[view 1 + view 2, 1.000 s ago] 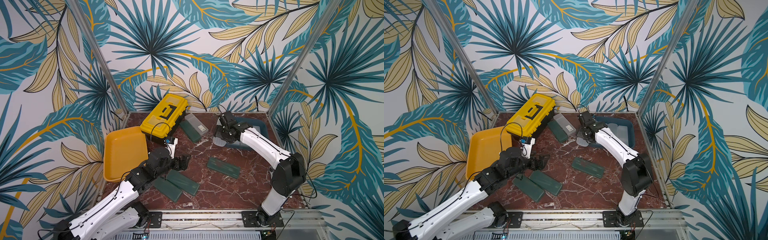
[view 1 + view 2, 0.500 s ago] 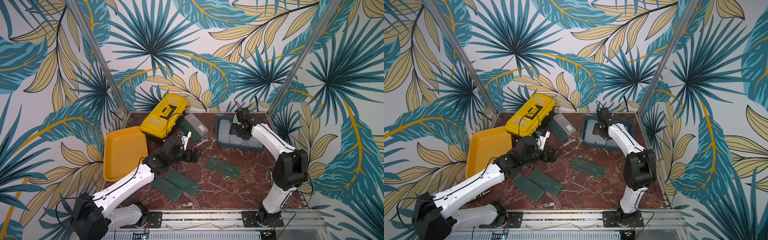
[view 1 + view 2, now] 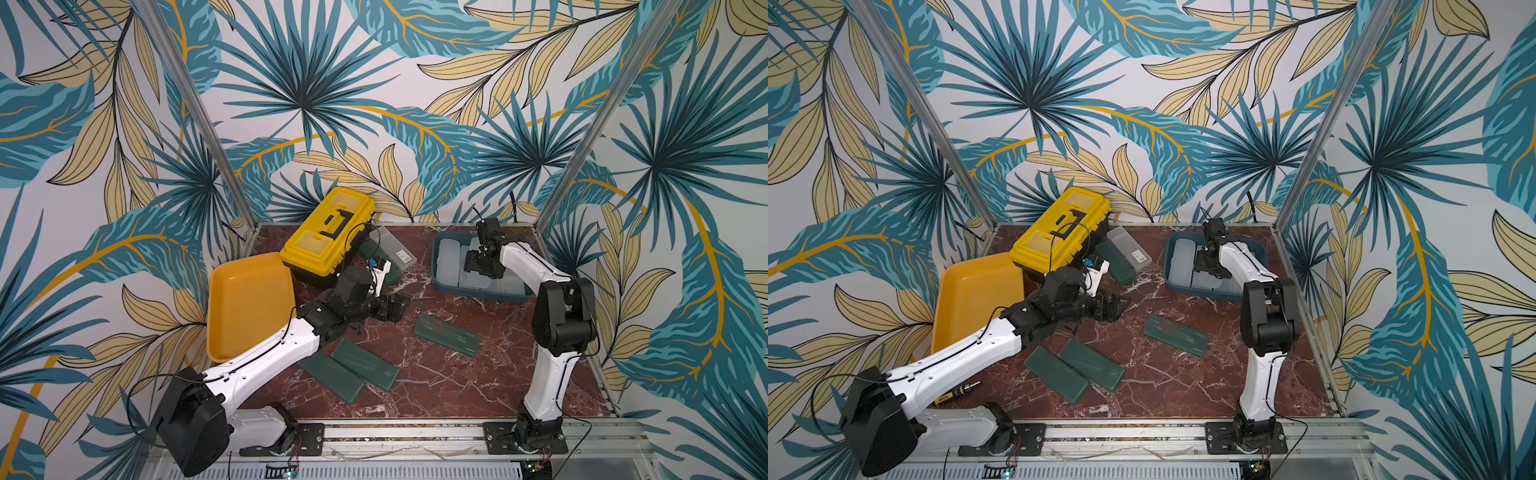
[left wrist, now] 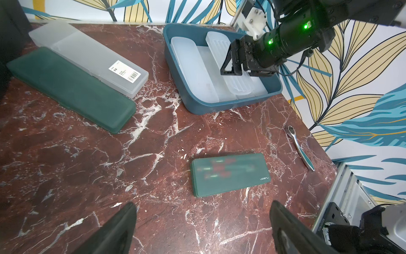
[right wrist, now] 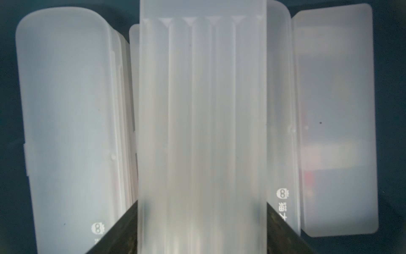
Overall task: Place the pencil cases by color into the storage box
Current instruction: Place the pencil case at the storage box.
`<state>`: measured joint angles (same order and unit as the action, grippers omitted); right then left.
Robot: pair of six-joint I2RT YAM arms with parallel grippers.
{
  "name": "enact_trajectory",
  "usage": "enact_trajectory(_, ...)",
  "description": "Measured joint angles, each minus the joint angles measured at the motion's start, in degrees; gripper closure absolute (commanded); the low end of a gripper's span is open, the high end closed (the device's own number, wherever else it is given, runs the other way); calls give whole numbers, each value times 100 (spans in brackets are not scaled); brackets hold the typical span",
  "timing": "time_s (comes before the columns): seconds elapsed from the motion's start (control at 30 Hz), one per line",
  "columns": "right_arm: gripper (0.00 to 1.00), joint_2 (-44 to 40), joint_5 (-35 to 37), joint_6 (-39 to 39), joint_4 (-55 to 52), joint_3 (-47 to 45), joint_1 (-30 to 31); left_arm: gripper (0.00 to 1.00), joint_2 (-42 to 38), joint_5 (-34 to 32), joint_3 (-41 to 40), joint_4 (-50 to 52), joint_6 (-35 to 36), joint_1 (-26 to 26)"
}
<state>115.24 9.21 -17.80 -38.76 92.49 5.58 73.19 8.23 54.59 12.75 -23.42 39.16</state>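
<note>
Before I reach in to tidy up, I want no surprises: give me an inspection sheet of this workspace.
Surface: marble tabletop, no spills seen.
Job's things: frosted cases inside the storage box; labelled frosted case outside it; dark green cases on the table, two side by side, one mid-table, one beside the labelled case.
Clutter: yellow toolbox, yellow tray, ratchet wrench.
Grippers: left gripper open, empty; right gripper, fingers clamping a ribbed frosted case over the box.
Cables: black loop by the left arm's base.
Surroundings: leaf-patterned walls, metal posts.
</note>
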Motion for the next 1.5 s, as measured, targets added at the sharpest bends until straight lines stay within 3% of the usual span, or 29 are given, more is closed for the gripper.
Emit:
enact_trajectory(0.83,25,402,-789,374,125,144,-17,5,7,-9,0,-9,-17,0)
enact_trajectory(1.23,7,356,-780,433,-81,122,-17,5,-155,-9,0,-9,-63,0)
enact_trajectory(1.5,3,-754,-640,435,-74,26,120,5,-400,-258,0,-11,-107,0)
